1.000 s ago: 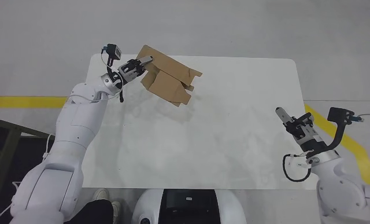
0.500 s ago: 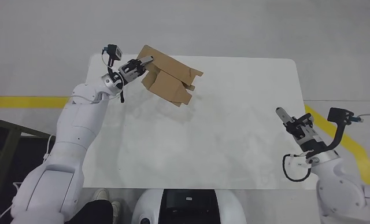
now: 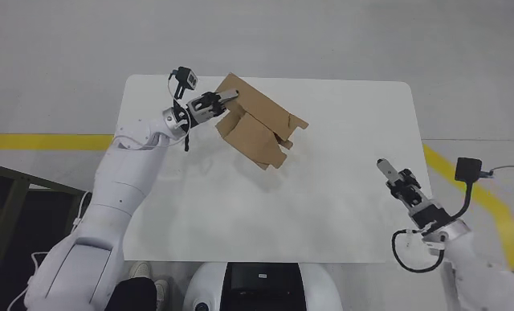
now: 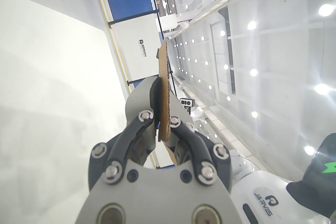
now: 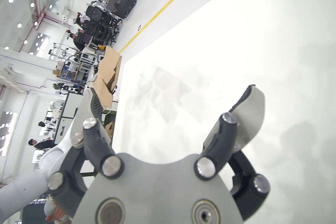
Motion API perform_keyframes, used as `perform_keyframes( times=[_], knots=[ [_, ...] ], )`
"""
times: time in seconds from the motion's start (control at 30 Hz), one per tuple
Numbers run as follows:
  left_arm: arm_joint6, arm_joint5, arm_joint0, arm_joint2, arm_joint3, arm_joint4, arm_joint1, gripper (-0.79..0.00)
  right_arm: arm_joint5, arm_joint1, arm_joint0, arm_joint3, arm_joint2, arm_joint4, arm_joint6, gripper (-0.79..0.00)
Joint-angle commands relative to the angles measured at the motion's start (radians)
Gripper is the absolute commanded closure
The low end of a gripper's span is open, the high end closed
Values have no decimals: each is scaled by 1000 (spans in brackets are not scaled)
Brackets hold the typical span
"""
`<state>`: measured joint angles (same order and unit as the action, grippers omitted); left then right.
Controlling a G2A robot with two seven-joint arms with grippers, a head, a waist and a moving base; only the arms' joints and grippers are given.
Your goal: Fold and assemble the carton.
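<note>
We see the white table (image 3: 337,206) first. Over its far left part is the carton (image 3: 261,122), a brown blank with loose flaps on its near side. Its long axis runs diagonally in the top view, from the gripped far left corner toward the table's middle. The free end with its notched flap points away from the left arm. In the left wrist view the carton stands edge-on, so we judge the panel to be tilted up, not lying flat. Whether its lower flaps touch the table we cannot tell.

The left gripper (image 3: 227,96) is clenched on 1 corner edge of the carton, with a pad on each face. The right gripper (image 3: 385,166) is spread wide and empty near the table's right edge, well apart from the carton.

The step in hand, we judge, is bringing the blank within reach of both arms. To do it well we would hold the pinch firm and carry the carton slowly so the flaps do not swing. We would then set 1 long panel flat near the centre, where the 2nd arm can press a crease.
</note>
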<state>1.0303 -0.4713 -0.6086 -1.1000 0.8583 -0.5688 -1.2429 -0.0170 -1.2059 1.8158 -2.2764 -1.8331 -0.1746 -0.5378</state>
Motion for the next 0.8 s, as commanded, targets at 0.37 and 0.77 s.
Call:
perform_keyframes(
  times=[0.37,0.77],
  knots=[
    [96,-17,44,79,-68,-53,-43,0,4,-3,35,11,123,149,-46,-785],
    [122,-18,53,86,-89,-83,-52,0,-14,-5,28,63,187,215,-21,-785]
  ],
)
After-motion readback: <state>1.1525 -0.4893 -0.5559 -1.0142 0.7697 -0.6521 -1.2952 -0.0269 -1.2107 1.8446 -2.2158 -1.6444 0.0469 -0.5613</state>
